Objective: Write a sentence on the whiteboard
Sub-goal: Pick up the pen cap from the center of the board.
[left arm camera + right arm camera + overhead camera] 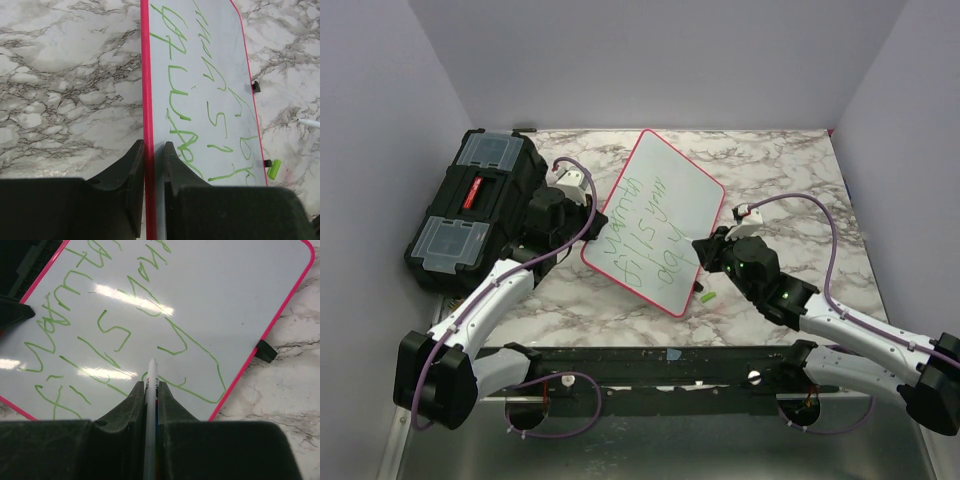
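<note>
The whiteboard, white with a red-pink rim, lies tilted at the table's middle. The sentence, in green marker, runs in three lines and reads roughly "warmth fills your day"; it also shows in the left wrist view and the right wrist view. My left gripper is shut on the board's left rim, one finger on each side. My right gripper is shut on a white marker. The marker's tip sits over the board's lower right by the last word. I cannot tell whether the tip touches the board.
A black toolbox with clear lid compartments stands at the left, close behind my left arm. A green marker cap lies on the marble table by the board's near right edge. Small black clips sit on that edge. Grey walls enclose the table.
</note>
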Robot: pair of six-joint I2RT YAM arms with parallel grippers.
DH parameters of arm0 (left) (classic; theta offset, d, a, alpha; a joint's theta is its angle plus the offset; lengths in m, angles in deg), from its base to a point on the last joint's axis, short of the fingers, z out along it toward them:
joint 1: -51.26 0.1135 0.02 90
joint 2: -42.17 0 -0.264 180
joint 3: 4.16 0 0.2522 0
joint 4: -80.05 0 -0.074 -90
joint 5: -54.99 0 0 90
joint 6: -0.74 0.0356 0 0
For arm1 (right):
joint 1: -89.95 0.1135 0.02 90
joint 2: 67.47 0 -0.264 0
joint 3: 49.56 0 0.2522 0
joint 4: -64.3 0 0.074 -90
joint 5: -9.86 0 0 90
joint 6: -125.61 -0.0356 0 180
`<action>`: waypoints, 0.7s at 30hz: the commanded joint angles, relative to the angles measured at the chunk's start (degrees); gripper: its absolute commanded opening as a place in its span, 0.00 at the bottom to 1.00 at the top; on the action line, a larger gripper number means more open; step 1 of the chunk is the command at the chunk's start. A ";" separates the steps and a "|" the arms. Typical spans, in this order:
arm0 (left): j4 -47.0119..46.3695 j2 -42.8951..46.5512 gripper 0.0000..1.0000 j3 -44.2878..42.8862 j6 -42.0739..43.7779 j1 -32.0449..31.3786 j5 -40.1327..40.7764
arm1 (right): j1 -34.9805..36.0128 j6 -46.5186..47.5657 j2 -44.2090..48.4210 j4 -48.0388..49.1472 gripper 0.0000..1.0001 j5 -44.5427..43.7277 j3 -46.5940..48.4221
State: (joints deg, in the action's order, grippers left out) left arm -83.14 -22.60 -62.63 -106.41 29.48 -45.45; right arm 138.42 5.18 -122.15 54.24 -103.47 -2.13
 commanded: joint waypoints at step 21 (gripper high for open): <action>7.67 0.19 0.40 -2.96 4.12 -1.51 2.21 | 0.41 -0.81 -0.83 1.65 0.01 -1.42 -0.92</action>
State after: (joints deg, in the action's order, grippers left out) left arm -78.46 -22.64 -63.35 -103.68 28.25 -44.18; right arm 138.42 5.00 -122.93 54.33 -103.45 -2.17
